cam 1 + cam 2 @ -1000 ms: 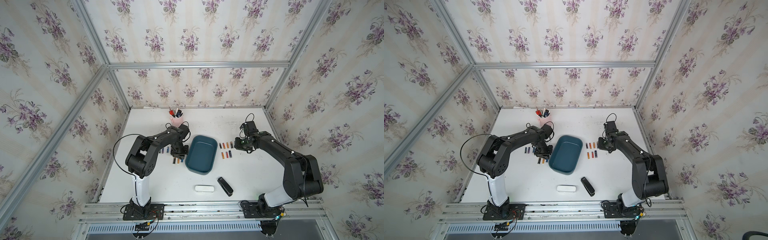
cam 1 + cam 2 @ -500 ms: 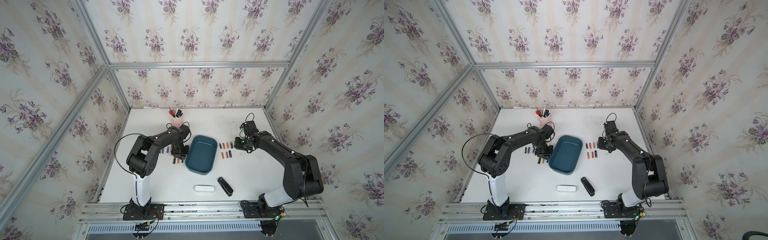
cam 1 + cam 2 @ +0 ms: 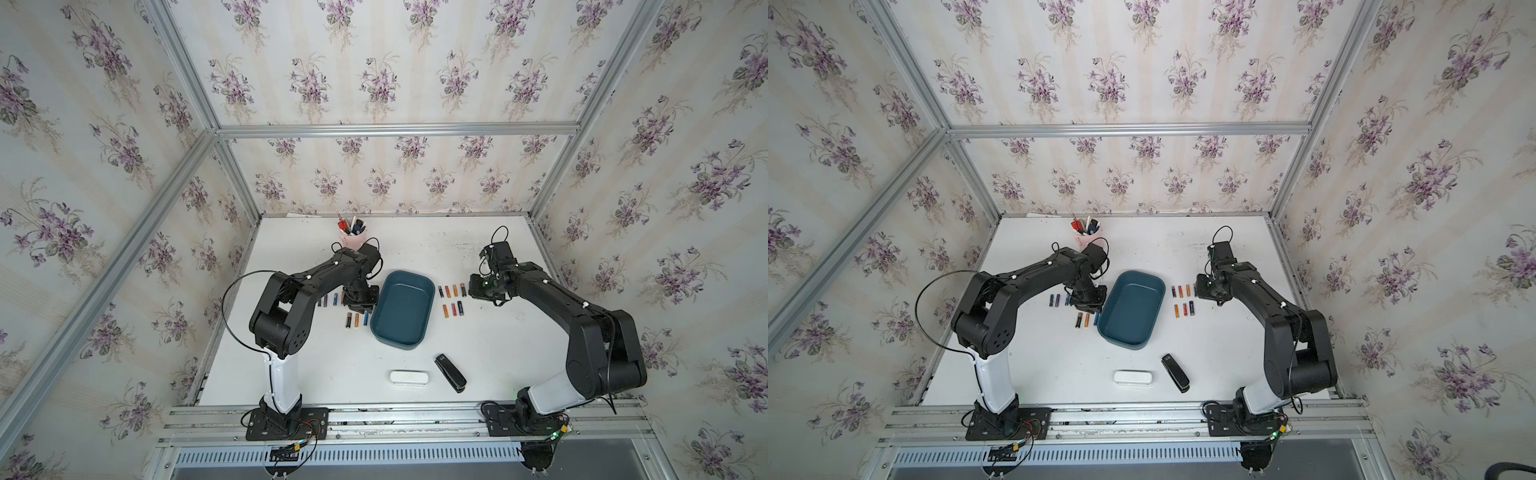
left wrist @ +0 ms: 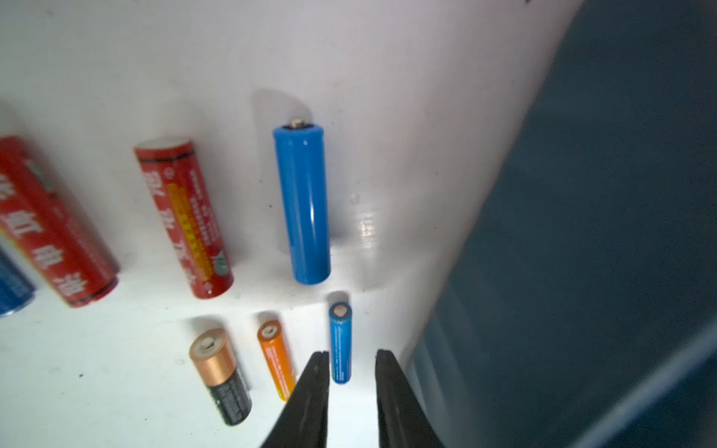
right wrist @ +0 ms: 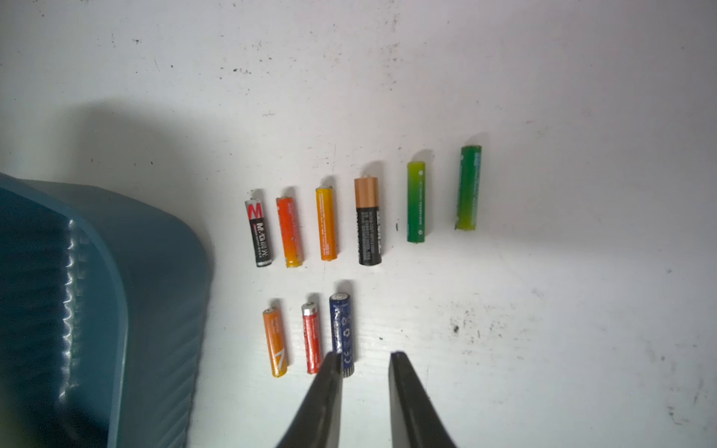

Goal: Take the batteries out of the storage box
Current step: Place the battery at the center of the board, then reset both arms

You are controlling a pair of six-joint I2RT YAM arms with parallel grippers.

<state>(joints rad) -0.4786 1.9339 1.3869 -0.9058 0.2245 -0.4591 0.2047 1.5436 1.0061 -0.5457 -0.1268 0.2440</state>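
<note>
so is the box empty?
Empty. The box shows only bare floor in both top views; batteries lie in rows beside it.

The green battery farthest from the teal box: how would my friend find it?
Find the dark teal storage box, then the batteries lying on the white table on the right arm's side. Follow the longer row of six away from the box to its last one, the green battery. Its neighbour is green too, but pale yellow at the end where this one is darkest.
</note>
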